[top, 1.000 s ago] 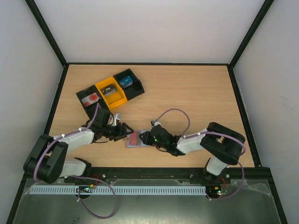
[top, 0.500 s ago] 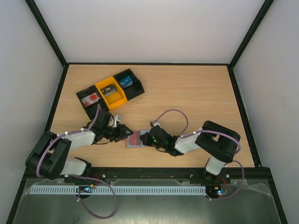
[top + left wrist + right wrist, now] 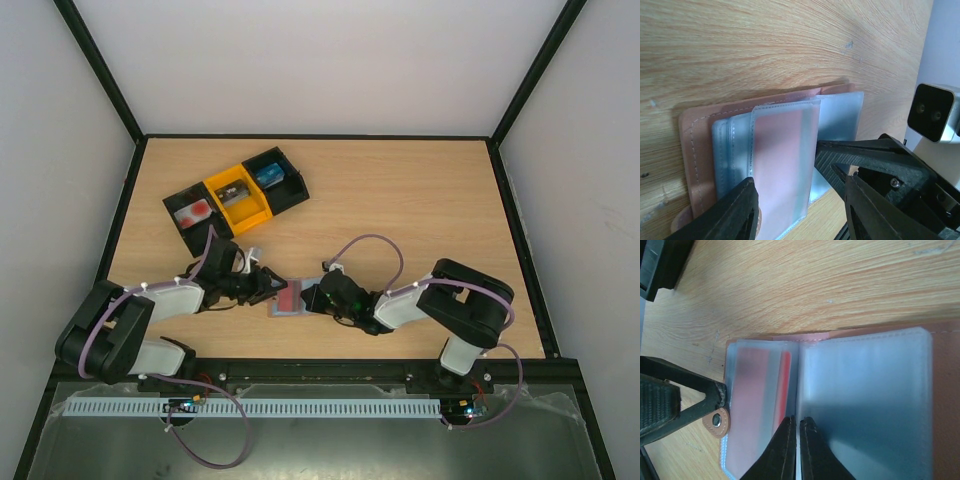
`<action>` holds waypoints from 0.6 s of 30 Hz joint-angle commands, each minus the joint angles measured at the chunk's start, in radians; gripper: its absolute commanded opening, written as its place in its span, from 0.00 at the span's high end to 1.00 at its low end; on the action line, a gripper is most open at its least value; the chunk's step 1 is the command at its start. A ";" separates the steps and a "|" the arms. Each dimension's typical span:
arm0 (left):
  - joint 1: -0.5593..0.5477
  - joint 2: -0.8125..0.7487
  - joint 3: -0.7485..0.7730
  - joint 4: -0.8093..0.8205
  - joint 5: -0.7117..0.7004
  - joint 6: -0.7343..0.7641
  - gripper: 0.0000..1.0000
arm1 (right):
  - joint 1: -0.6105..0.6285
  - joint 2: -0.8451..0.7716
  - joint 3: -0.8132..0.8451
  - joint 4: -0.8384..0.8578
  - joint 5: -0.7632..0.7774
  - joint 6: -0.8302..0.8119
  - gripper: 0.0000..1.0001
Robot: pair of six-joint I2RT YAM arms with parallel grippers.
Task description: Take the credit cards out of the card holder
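Note:
The card holder (image 3: 288, 299) lies open on the table between my two grippers: a brownish leather rim around clear blue-grey sleeves (image 3: 765, 150) (image 3: 865, 390). A red credit card (image 3: 784, 382) shows inside the left sleeves, pinkish through the plastic in the left wrist view (image 3: 782, 160). My left gripper (image 3: 268, 287) (image 3: 800, 215) is open, its jaws on either side of the holder's near edge; one finger tip (image 3: 717, 390) touches the rim by the snap button (image 3: 716, 420). My right gripper (image 3: 312, 297) (image 3: 798, 440) is shut on a thin clear sleeve at the fold.
A black-and-yellow three-section tray (image 3: 237, 197) with small items stands at the back left. The table's near edge and the rail (image 3: 320, 375) run just in front of the holder. The right gripper's finger (image 3: 865, 155) reaches across the left wrist view.
My left gripper has stayed at the holder's left edge. My right gripper has crept a little lower over the holder. The holder has stayed in place.

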 commanded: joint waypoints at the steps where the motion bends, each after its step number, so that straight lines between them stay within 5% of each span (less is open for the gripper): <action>1: -0.004 0.010 0.012 0.015 -0.002 0.001 0.51 | -0.004 -0.057 -0.012 -0.058 0.029 -0.011 0.92; 13: -0.004 0.025 0.012 -0.013 -0.044 0.024 0.49 | -0.001 -0.038 0.050 -0.076 -0.009 -0.024 0.81; 18: -0.004 0.038 0.012 -0.011 -0.039 0.029 0.49 | -0.002 0.007 0.068 -0.133 -0.004 -0.034 0.84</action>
